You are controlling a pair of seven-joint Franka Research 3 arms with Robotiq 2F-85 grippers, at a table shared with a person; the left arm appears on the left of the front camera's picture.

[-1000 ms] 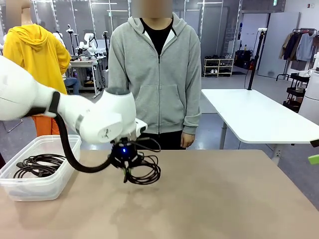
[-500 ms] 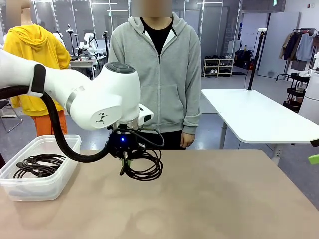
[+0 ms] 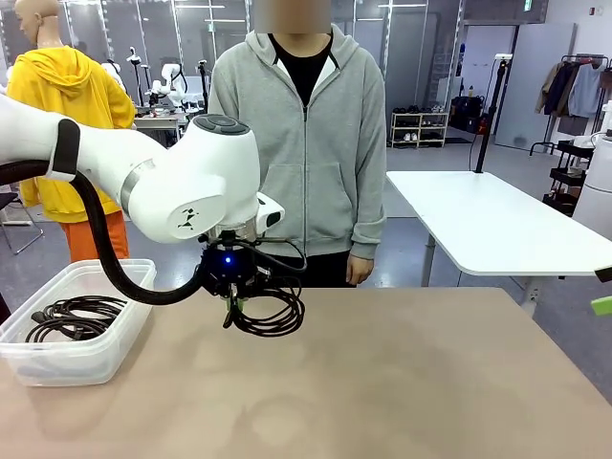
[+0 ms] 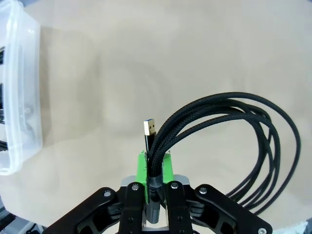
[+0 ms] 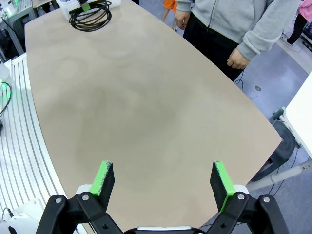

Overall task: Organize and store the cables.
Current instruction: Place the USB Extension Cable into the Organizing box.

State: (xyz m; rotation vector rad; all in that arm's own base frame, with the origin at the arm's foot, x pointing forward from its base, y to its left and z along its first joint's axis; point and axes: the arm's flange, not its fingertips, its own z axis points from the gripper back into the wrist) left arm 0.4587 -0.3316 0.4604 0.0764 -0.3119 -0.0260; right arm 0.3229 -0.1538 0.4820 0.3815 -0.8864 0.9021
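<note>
A coiled black cable (image 3: 271, 312) hangs above the table's left half, with my left gripper (image 3: 230, 304) shut on it. In the left wrist view the green pads (image 4: 142, 167) pinch the bundled strands of the cable (image 4: 253, 127), and a USB plug (image 4: 149, 129) sticks up past them. The loop droops to one side. More coiled cables (image 3: 73, 316) lie in the clear plastic bin (image 3: 91, 356) at the left. My right gripper (image 5: 162, 179) stands open above the bare table edge, holding nothing, and from there the held cable (image 5: 90, 14) shows far off.
A person in a grey hoodie (image 3: 306, 143) stands at the far side, hands (image 5: 238, 62) down off the table. The bin's wall (image 4: 19, 97) shows at the left of the left wrist view. Tan tabletop (image 3: 411, 382) lies bare to the right of the coil.
My left arm has lifted the coiled cable off the table and shifted a little left, toward the bin. The grip stays shut. The right gripper has not moved.
</note>
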